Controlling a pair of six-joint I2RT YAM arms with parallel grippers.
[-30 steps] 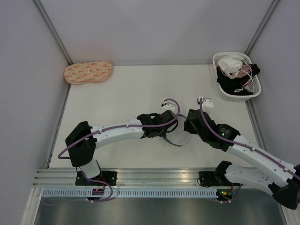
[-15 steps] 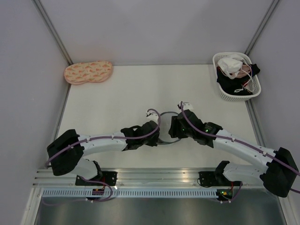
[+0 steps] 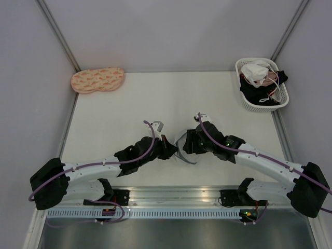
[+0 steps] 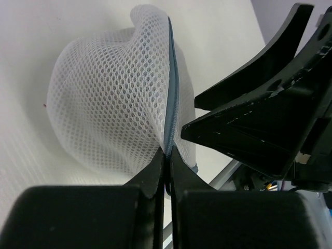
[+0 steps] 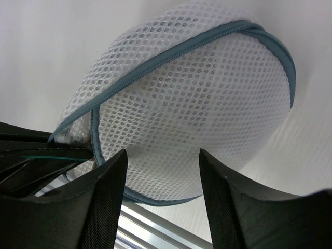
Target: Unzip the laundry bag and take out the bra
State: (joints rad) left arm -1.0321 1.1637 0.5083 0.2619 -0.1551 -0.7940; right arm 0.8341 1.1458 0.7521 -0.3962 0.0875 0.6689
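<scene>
The laundry bag [image 3: 183, 151], a white mesh dome with blue-grey rims, sits on the table near the front edge between my two grippers. In the left wrist view my left gripper [image 4: 167, 156] is shut on the bag's [image 4: 111, 104] blue-grey zipper seam at its near end. My right gripper [image 5: 163, 174] is open, its fingers [image 5: 102, 199] standing either side of the bag's [image 5: 197, 98] lower side; I cannot tell if they touch it. In the top view the left gripper [image 3: 168, 150] is on the bag's left, the right gripper [image 3: 189, 145] on its right. The bra is not visible.
A white lattice basket [image 3: 239, 68] with white, pink and dark garments stands at the back right. A peach patterned pad [image 3: 97, 80] lies at the back left. A metal rail [image 3: 166, 194] runs along the front edge. Walls close the sides.
The right gripper and the bag have moved left and toward the front edge. The left arm has drawn back leftward, its jaws on the bag's seam.
</scene>
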